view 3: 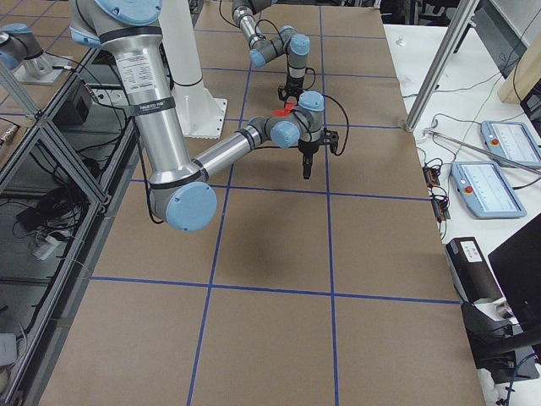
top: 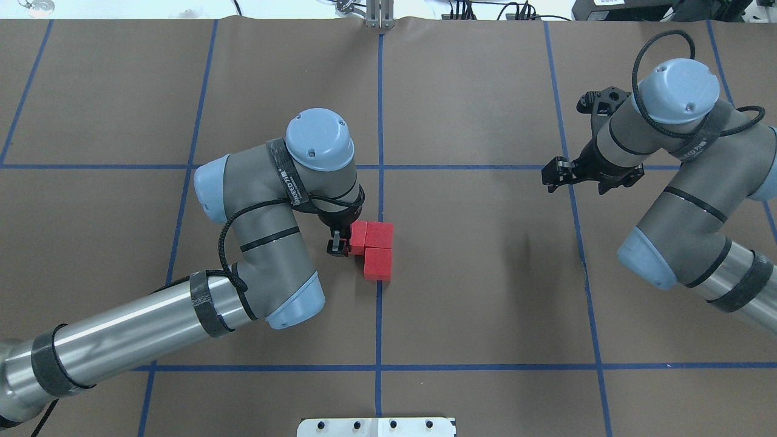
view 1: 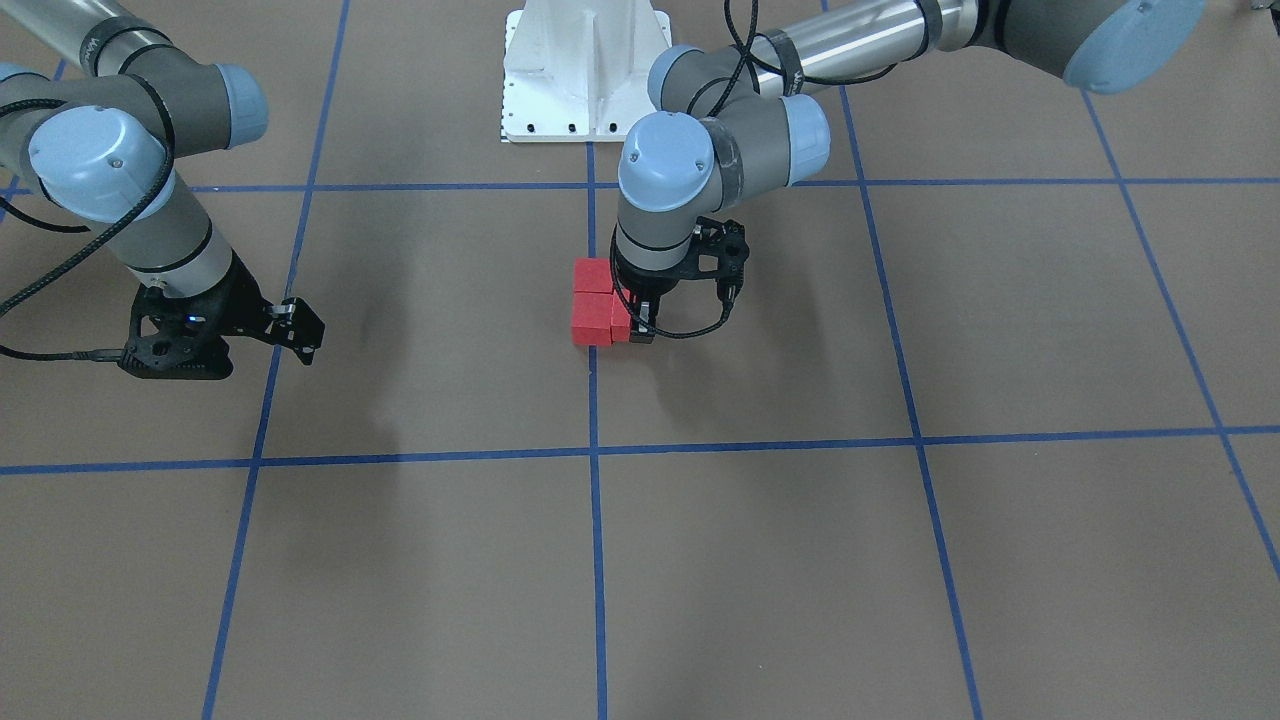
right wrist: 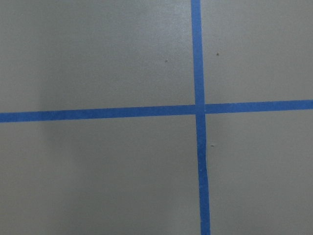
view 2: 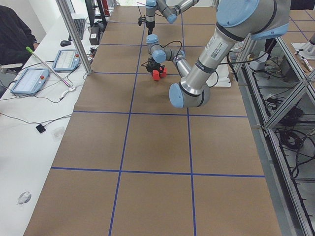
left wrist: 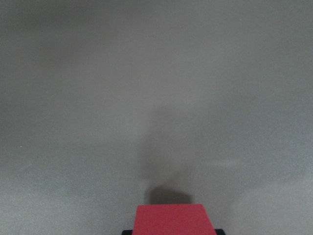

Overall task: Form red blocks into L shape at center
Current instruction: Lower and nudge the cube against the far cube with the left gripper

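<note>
Three red blocks lie touching in an L at the table's centre, on a blue line between two crossings. In the overhead view, one [top: 377, 264] lies nearest the robot, one [top: 381, 235] beyond it, and one [top: 359, 236] to the left. My left gripper [top: 338, 244] points down and is shut on that left block, which rests on the table. The block fills the bottom centre of the left wrist view [left wrist: 171, 221]. In the front view the gripper [view 1: 640, 328] hides part of it [view 1: 619, 322]. My right gripper [top: 549, 179] hangs far to the right, open and empty.
The brown paper table [top: 485, 291] carries a grid of blue tape lines [top: 485, 367]. The robot's white base [view 1: 585, 70] stands at the near edge. The right wrist view shows only a tape crossing [right wrist: 199, 108]. Desks with tablets [view 2: 29, 78] flank the far side.
</note>
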Robot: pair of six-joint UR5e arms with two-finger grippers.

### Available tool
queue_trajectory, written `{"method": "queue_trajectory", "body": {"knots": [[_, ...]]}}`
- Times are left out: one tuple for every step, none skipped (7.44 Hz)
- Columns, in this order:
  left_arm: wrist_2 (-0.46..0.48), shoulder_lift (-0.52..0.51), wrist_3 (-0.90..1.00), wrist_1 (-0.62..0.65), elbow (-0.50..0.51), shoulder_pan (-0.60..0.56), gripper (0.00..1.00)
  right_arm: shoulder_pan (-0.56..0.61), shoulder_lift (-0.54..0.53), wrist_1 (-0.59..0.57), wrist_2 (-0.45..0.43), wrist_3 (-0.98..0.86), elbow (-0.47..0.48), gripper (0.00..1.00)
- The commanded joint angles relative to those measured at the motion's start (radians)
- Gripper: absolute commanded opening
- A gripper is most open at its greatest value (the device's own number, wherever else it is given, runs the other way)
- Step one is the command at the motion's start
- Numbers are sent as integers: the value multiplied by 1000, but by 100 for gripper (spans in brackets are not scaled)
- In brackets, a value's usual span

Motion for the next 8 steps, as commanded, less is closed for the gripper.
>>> {"method": "queue_trajectory", "body": {"knots": [[0, 0, 0, 1, 0, 1, 100, 0, 0, 0, 0, 0, 0, 100], [0, 0, 0, 1, 1, 1, 100, 0, 0, 0, 0, 0, 0, 100], [2, -2, -2, 1, 0, -1, 100, 0, 0, 0, 0, 1, 1, 100], [0, -2, -2, 1, 0, -1, 100, 0, 0, 0, 0, 0, 1, 100], [2, -2, -2, 3, -5, -1, 100, -1, 0, 0, 0, 0, 1, 100], [2, -2, 0, 4, -17, -4, 100, 0, 0, 0, 2, 1, 1, 100], [0, 0, 3, 4, -43, -13, 100, 0, 0, 0, 0, 0, 1, 100], [-6, 8, 9, 6, -86, -33, 100, 0, -2, 0, 2, 0, 3, 100]]}}
